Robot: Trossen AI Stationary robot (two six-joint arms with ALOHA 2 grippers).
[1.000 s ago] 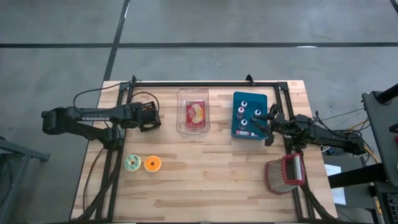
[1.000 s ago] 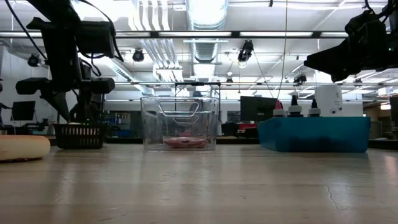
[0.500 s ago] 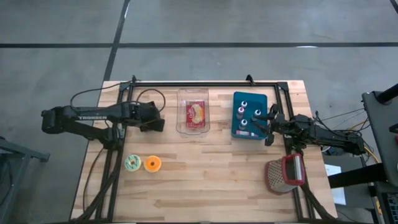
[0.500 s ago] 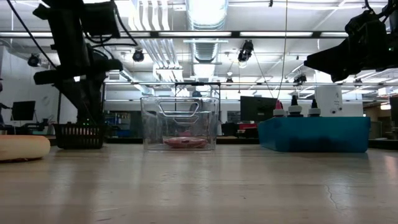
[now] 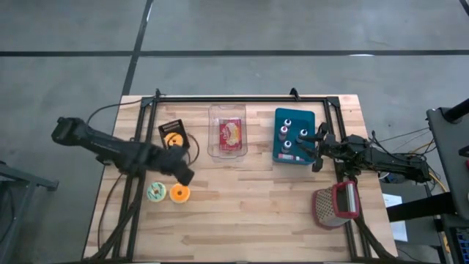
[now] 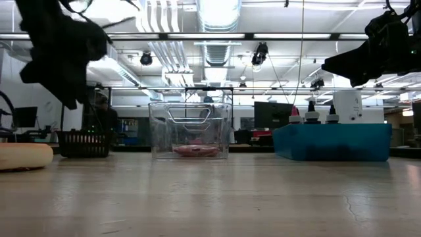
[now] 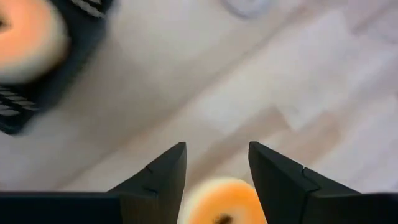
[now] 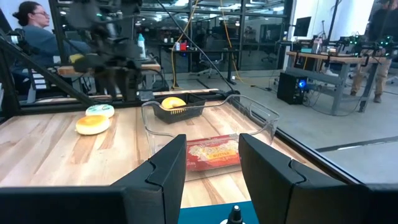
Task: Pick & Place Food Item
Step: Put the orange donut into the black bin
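Observation:
An orange donut [image 5: 179,193] and a green-iced donut [image 5: 156,192] lie flat on the wooden table at the near left. Another orange donut [image 5: 173,138] lies in a black basket [image 5: 163,127] farther back. My left gripper [image 5: 186,177] hangs open just above the loose orange donut [image 7: 219,200], which shows between its fingers, untouched. My right gripper [image 5: 318,147] stands open and level at the near right corner of the blue box [image 5: 294,137], with nothing between its fingers [image 8: 163,167].
A clear container [image 5: 229,130] with a red food pack stands at the far middle. The blue box holds several small bottles. A red-handled grater [image 5: 335,205] lies at the near right. A seated person [image 8: 34,25] shows beyond the table's left side.
My left gripper has swung from above the black basket toward the table's near edge, rolling as it went. It now hangs over the loose orange donut. The basket with its donut now shows uncovered.

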